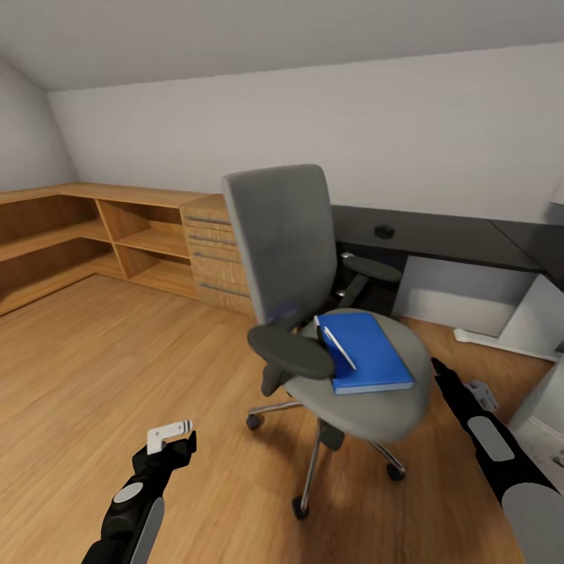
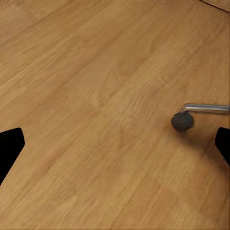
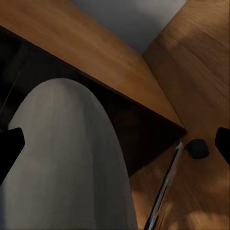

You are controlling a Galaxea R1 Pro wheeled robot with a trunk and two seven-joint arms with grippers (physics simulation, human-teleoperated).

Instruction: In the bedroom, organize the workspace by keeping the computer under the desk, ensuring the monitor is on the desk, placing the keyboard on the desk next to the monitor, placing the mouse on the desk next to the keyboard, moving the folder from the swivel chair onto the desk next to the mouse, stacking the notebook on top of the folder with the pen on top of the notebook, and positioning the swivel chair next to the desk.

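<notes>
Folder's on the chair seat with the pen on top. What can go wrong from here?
1. The pen lies loose on the folder; tilting the folder may roll it off.
2. The swivel chair is on castors; a push from the right gripper beside the seat may roll it.

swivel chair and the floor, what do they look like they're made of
The swivel chair looks padded in matte grey fabric on seat and back, with dull black, probably plastic, armrests and a shiny chrome-like metal star base, whose bright leg ends at a dark castor. The floor looks like warm wood planks with visible grain and a light sheen.
</notes>
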